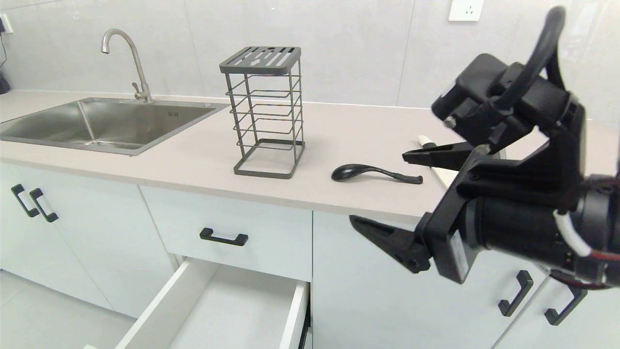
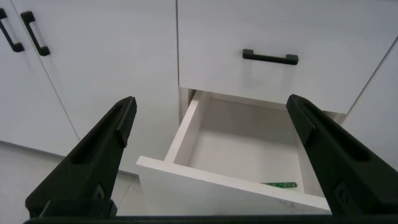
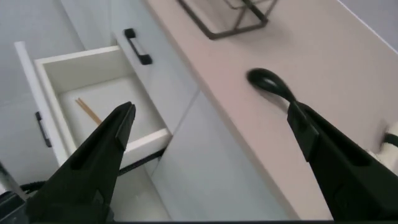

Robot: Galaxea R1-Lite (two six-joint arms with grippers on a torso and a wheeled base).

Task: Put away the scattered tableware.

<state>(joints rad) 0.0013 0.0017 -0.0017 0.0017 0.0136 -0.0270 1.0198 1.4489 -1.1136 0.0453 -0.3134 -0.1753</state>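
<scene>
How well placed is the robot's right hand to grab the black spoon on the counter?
Probably yes. The right hand is open, close to the black spoon, and nothing stands between them on the counter.

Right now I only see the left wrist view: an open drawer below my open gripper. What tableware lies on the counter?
Observer: A black spoon lies on the counter, to the right of the wire rack.
Operator: Anything else up there?
Observer: A white utensil, farther right, partly hidden by the right gripper.
Operator: Is that gripper holding anything?
Observer: No, it is open and empty, before the counter's edge.
</scene>
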